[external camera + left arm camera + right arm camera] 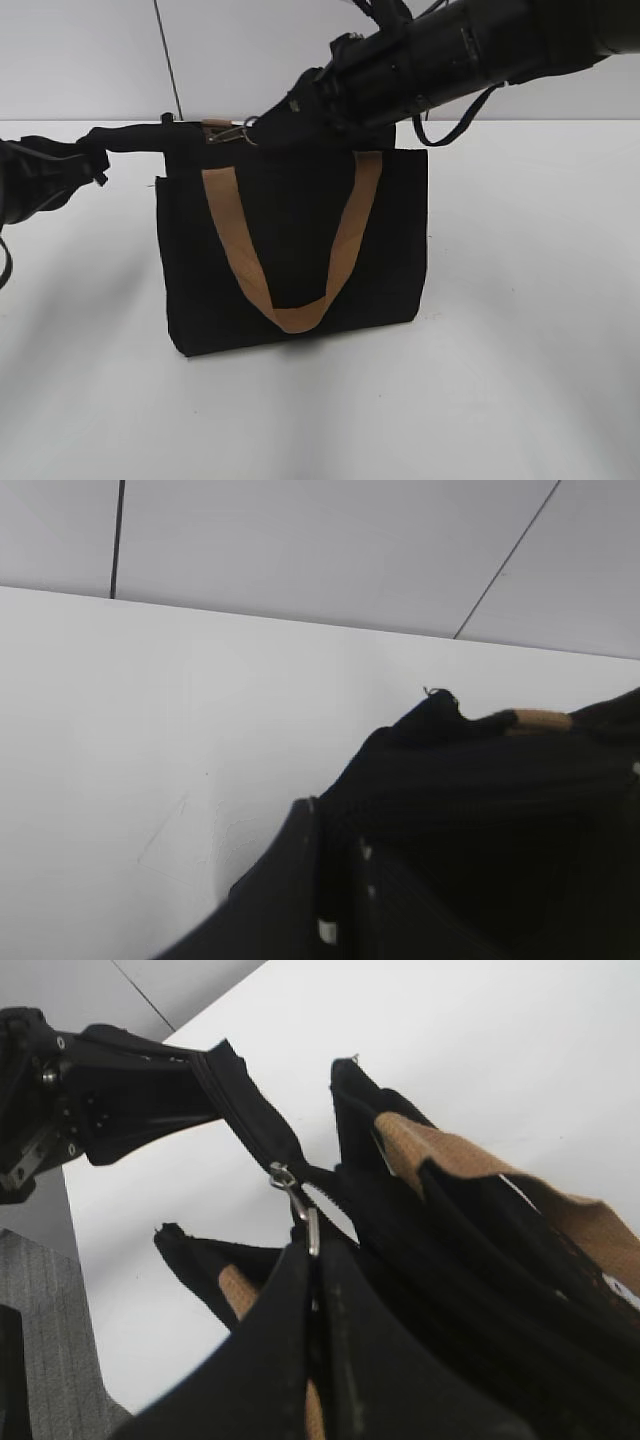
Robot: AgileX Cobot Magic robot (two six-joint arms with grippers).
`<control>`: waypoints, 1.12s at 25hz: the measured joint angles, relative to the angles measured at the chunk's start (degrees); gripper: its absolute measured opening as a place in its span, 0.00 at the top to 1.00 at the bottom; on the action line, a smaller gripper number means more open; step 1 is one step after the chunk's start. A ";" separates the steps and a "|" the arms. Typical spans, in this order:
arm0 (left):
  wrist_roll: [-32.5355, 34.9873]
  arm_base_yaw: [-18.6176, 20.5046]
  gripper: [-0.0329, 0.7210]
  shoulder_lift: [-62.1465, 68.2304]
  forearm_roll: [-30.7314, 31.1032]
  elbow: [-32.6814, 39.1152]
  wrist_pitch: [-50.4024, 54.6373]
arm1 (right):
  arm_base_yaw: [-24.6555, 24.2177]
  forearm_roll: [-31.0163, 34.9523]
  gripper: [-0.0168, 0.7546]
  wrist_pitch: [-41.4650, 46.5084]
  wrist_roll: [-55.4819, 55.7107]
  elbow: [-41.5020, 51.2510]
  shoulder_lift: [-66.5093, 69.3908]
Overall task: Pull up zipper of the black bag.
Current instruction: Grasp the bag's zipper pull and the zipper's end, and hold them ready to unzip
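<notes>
The black bag stands upright on the white table, with a tan strap handle hanging down its front. The silver zipper sits on the top edge, near the left end. My right gripper reaches in from the upper right. In the right wrist view it is shut on the zipper pull tab. My left gripper is shut on the black zip end strip at the bag's top left corner and holds it stretched out leftward. In the left wrist view its jaws pinch black bag fabric.
The white table extends all round the bag, with a pale wall behind. A black cable loops under the right arm. Grey floor shows past the table edge in the right wrist view.
</notes>
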 joint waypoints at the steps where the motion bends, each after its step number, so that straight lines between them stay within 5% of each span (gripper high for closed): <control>1: 0.00 0.00 0.94 0.00 0.00 0.00 0.00 | -0.86 -1.00 0.98 1.20 0.86 0.00 0.00; 18: 0.05 0.00 0.94 0.00 0.00 0.00 0.48 | -16.06 -21.37 0.98 10.94 14.58 0.00 -4.73; 25: 0.10 -0.05 0.94 0.00 0.00 0.00 0.63 | -15.88 -21.23 0.97 12.98 15.35 0.00 -4.73; 28: -1.19 0.01 0.92 0.00 0.15 0.00 1.50 | -14.99 -21.41 0.83 13.20 15.35 0.00 -4.73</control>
